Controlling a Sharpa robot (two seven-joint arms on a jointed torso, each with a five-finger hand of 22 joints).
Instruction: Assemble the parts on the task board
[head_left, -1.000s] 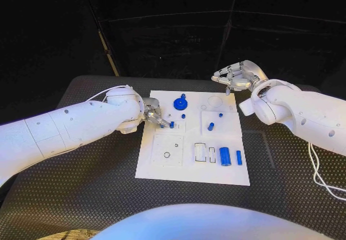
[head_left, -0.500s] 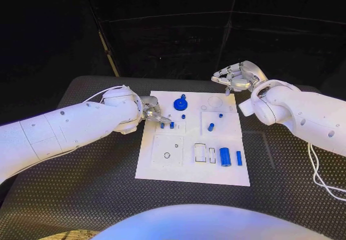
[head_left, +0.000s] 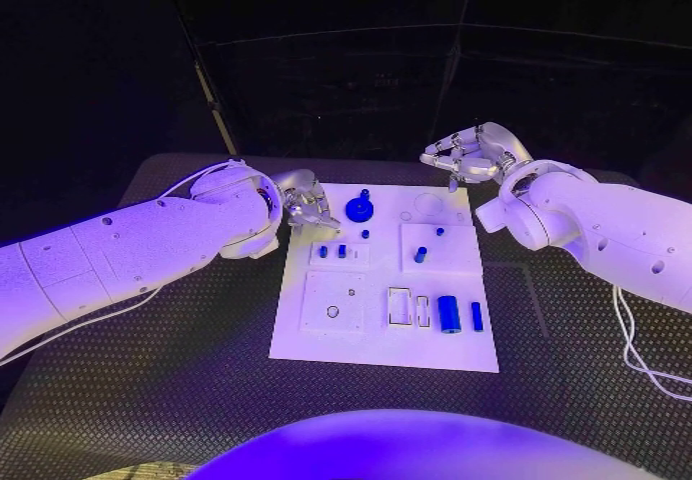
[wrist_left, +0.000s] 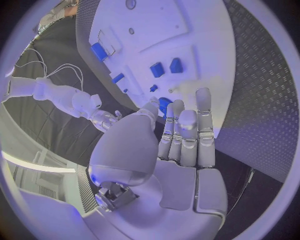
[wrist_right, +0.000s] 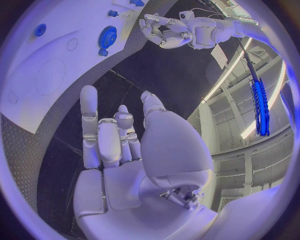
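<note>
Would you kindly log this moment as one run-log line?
left hand: empty, at task board far-left edge | right hand: empty, beyond far-right corner | blue gear: on board

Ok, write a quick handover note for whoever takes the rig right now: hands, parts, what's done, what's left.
Left robot hand: holds nothing, fingers apart, at the task board's far left edge.
Right robot hand: fingers curled in, nothing visible in it, beyond the board's far right corner.
Parts: blue gear at the far end, two small blue pieces in the left block, blue cylinder near right.
Done: can't tell. Left: assembly appears unfinished.
</note>
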